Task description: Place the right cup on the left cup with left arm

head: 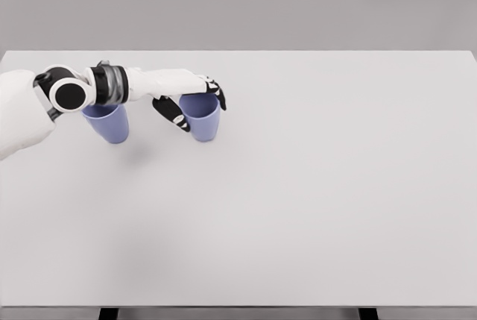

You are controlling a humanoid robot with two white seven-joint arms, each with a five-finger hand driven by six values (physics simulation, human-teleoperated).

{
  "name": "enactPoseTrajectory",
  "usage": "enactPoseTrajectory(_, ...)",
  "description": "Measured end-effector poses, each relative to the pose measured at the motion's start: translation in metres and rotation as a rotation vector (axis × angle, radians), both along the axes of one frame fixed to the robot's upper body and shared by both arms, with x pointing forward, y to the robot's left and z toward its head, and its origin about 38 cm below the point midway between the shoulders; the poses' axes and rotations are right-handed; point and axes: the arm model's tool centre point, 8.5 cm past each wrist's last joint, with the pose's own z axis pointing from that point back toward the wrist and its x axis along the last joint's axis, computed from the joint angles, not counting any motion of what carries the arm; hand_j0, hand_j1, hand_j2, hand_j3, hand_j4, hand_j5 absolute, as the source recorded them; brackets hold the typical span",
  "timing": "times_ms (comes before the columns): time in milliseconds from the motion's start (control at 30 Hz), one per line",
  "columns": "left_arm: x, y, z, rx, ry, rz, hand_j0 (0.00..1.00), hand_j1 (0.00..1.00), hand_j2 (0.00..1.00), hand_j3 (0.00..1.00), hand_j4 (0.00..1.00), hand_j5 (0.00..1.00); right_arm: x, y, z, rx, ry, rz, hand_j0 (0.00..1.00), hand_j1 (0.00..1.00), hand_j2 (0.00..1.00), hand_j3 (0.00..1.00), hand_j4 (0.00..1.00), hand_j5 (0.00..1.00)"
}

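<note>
My left hand [195, 100] sits at the rim of the right cup [203, 121], fingers curled around its top — whether it grips firmly I can't tell. Left to right: left cup [108, 123], then right cup, two in all, both upright on the surface [313, 186]. I judge them light, rigid, smooth — hold near the rim.
</note>
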Motion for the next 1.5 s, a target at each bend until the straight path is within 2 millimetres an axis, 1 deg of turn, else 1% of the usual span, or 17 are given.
enactPoseTrajectory(67,-0.001,0.000,0.011,-0.008,-0.018,-0.013,0.40,0.40,0.40,0.40,0.40,0.40,0.000,0.000,0.000,0.000,0.000,0.000,1.00,1.00,1.00,1.00,1.00,1.00)
enactPoseTrajectory(200,-0.007,0.011,0.047,-0.034,-0.070,-0.029,0.38,0.38,0.38,0.38,0.38,0.38,0.000,0.000,0.000,0.000,0.000,0.000,1.00,1.00,1.00,1.00,1.00,1.00)
enactPoseTrajectory(300,-0.011,0.023,0.076,-0.048,-0.109,-0.028,0.37,0.37,0.37,0.37,0.37,0.37,0.000,0.000,0.000,0.000,0.000,0.000,1.00,1.00,1.00,1.00,1.00,1.00)
enactPoseTrajectory(367,-0.014,0.034,0.091,-0.054,-0.128,-0.021,0.37,0.37,0.37,0.37,0.37,0.37,0.000,0.000,0.000,0.000,0.000,0.000,1.00,1.00,1.00,1.00,1.00,1.00)
enactPoseTrajectory(467,-0.017,0.054,0.102,-0.054,-0.139,0.005,0.37,0.37,0.37,0.37,0.37,0.37,0.000,0.000,0.000,0.000,0.000,0.000,1.00,1.00,1.00,1.00,1.00,1.00)
enactPoseTrajectory(500,-0.017,0.060,0.109,-0.054,-0.149,0.014,0.37,0.37,0.37,0.37,0.37,0.37,0.000,0.000,0.000,0.000,0.000,0.000,1.00,1.00,1.00,1.00,1.00,1.00)
enactPoseTrajectory(833,-0.022,0.123,0.127,-0.056,-0.152,0.143,0.37,0.37,0.37,0.37,0.37,0.37,0.000,0.000,0.000,0.000,0.000,0.000,1.00,1.00,1.00,1.00,1.00,1.00)
enactPoseTrajectory(1000,-0.024,0.145,0.130,-0.031,-0.132,0.187,0.37,0.37,0.37,0.37,0.37,0.37,0.000,0.000,0.000,0.000,0.000,0.000,1.00,1.00,1.00,1.00,1.00,1.00)
enactPoseTrajectory(1133,-0.026,0.160,0.126,0.020,-0.092,0.205,0.37,0.37,0.37,0.37,0.37,0.37,0.000,0.000,0.000,0.000,0.000,0.000,1.00,1.00,1.00,1.00,1.00,1.00)
enactPoseTrajectory(1200,-0.026,0.165,0.127,0.032,-0.087,0.211,0.37,0.37,0.37,0.37,0.37,0.37,0.000,0.000,0.000,0.000,0.000,0.000,1.00,1.00,1.00,1.00,1.00,1.00)
enactPoseTrajectory(1333,-0.024,0.175,0.124,0.043,-0.075,0.232,0.38,0.38,0.38,0.38,0.38,0.38,0.000,0.000,0.000,0.000,0.000,0.000,1.00,1.00,1.00,1.00,1.00,1.00)
enactPoseTrajectory(1433,-0.022,0.180,0.121,0.046,-0.070,0.243,0.38,0.38,0.38,0.38,0.38,0.38,0.000,0.000,0.000,0.000,0.000,0.000,1.00,1.00,1.00,1.00,1.00,1.00)
enactPoseTrajectory(1500,-0.023,0.179,0.120,0.047,-0.067,0.237,0.38,0.38,0.38,0.38,0.38,0.38,0.000,0.000,0.000,0.000,0.000,0.000,1.00,1.00,1.00,1.00,1.00,1.00)
